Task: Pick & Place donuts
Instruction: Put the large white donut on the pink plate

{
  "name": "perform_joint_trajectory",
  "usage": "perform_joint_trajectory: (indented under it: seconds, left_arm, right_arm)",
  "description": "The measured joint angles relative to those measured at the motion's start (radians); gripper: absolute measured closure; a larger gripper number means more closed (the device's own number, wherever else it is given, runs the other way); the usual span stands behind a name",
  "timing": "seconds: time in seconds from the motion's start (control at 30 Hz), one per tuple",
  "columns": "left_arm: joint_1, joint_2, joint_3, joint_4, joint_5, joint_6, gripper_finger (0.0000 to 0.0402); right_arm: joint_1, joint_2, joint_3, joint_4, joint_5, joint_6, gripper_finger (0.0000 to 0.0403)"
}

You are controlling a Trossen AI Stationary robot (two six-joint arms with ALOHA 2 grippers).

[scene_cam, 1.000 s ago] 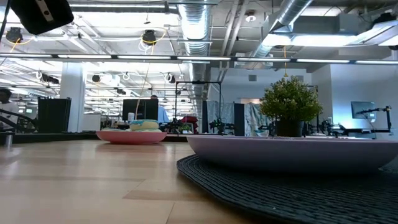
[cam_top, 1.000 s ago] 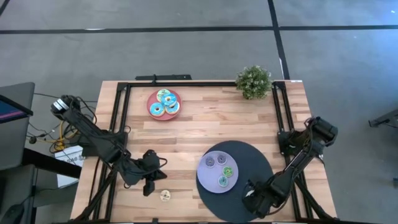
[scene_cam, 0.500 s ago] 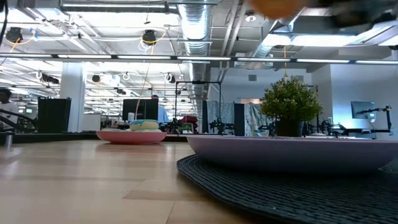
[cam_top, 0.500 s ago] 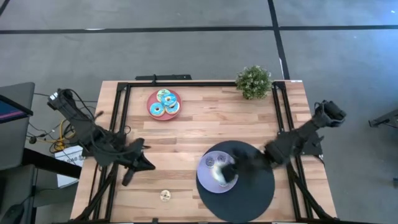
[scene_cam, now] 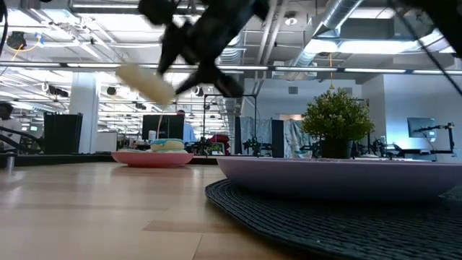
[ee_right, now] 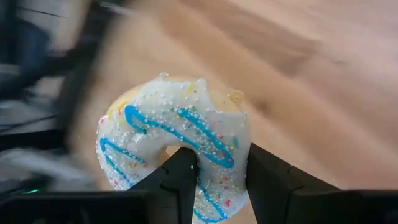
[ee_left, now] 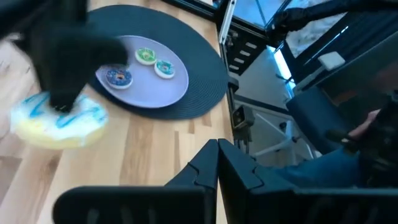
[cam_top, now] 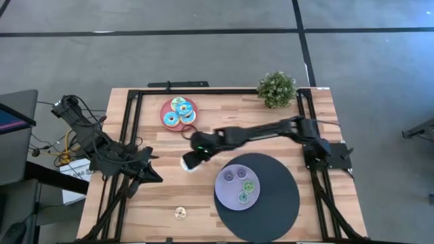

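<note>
My right gripper [cam_top: 192, 160] reaches across the middle of the table, just short of the pink plate [cam_top: 167, 116], shut on a cream-white iced donut [ee_right: 177, 130] with blue zigzag lines and sprinkles. The pink plate carries three light blue iced donuts [cam_top: 179, 113]. Small purple, green and teal donuts [cam_top: 243, 187] lie on the lavender plate [cam_top: 224, 195]. A small tan donut [cam_top: 180, 213] lies flat on the wood near the near edge. My left gripper [ee_left: 217, 152] is shut and empty at the table's left side [cam_top: 154, 176]. My right gripper holds the cream-white donut by the ring's wall [ee_right: 219, 177], one finger [ee_right: 180, 171] up through the hole and the other finger [ee_right: 268, 177] outside the rim. The donut [scene_cam: 144, 83] is lifted clear of the table, tilted, at the gripper's end.
A round dark mat [cam_top: 281, 183] under the lavender plate fills the near right part. A small potted plant [cam_top: 277, 88] stands at the far right corner. A black frame [cam_top: 132, 129] runs along the table's edges. Bare wood lies between the two plates.
My right gripper has swung from the near right corner over the mat and the lavender plate to the table's middle, moving left and toward the far edge. My left gripper has drawn back from beside the tan donut toward the left edge. The plates and their donuts have stayed put.
</note>
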Motion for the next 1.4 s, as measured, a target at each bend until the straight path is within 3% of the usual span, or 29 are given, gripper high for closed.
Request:
perform_joint_trajectory:
  seconds: [0.17, 0.33, 0.73, 0.97, 1.07, 1.2, 1.4]
  left_arm:
    - [0.0, 0.0, 0.0, -0.026, -0.017, -0.012, 0.0401]
    - [0.0, 0.002, 0.0, -0.072, -0.039, -0.033, 0.0401]
    - [0.0, 0.052, 0.0, -0.122, -0.068, -0.043, 0.0401]
    - [0.014, 0.121, 0.0, -0.11, -0.177, -0.034, 0.0392]
    - [0.05, 0.165, 0.0, -0.116, -0.199, -0.08, 0.0367]
    - [0.125, 0.244, 0.0, -0.106, -0.178, -0.122, 0.0303]
    - [0.242, 0.358, -0.001, -0.065, -0.112, -0.193, 0.02]
  right_arm:
    - [-0.045, 0.202, 0.276, -0.289, 0.005, -0.064, 0.0289]
    - [-0.065, 0.294, 0.42, -0.337, -0.01, -0.086, 0.0273]
    - [-0.1, 0.274, 0.436, -0.448, -0.002, -0.16, 0.0159]
    - [-0.047, 0.178, 0.435, -0.751, 0.013, -0.393, 0.0151]
    - [0.023, 0.116, 0.377, -0.781, 0.058, -0.505, 0.0158]
    - [0.122, -0.017, 0.208, -0.715, 0.059, -0.617, 0.0174]
    - [0.202, -0.37, -0.28, -0.444, 0.1, -0.586, 0.0216]
